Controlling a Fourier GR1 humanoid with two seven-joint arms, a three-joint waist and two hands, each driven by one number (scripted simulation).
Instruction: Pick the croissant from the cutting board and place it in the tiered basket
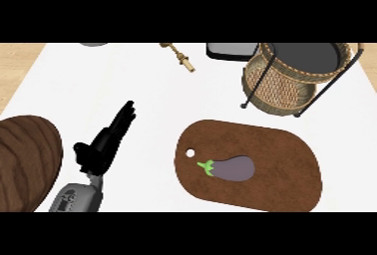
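I'm seeing an eggplant (234, 168), no croissant, lying on the cutting board (280, 149); my left hand (103, 144) is resting open-fingered beside it, pickup pending.

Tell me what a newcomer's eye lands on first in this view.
Most striking is the purple eggplant with its green stem, lying on the brown cutting board right of centre; no croissant shows there. Behind the board, at the upper right, stands the wicker tiered basket on its black wire frame. At the left the left robot hand rests open, black fingers pointing up the white counter, beside a dark round wooden piece at the left edge.
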